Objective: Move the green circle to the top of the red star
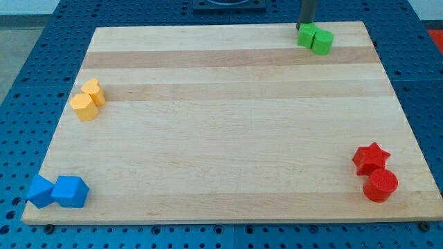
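Observation:
The green circle [322, 41] lies at the view's top right of the wooden board [228, 124], touching a green block [306, 36] on its left. The red star [371, 158] lies at the view's right near the bottom, with a red circle [380, 185] touching it just below. My tip [304, 26] stands at the board's top edge, right against the top of the green block and a little up and left of the green circle.
Two yellow blocks [93, 91] [84, 107] lie together at the view's left. Two blue blocks [41, 191] [70, 191] lie together at the bottom left corner. A blue perforated table [28, 83] surrounds the board.

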Tool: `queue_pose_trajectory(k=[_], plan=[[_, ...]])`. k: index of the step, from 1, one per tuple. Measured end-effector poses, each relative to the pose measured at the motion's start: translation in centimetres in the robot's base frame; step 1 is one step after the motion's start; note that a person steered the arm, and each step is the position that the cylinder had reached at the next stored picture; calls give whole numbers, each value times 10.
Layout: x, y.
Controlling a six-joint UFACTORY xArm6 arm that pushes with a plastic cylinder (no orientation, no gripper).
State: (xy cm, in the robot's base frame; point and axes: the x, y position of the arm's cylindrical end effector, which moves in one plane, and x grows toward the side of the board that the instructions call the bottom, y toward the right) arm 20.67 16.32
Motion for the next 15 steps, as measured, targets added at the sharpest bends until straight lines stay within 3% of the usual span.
queue_pose_trajectory(k=[5,15], plan=[[12,24],[173,50]])
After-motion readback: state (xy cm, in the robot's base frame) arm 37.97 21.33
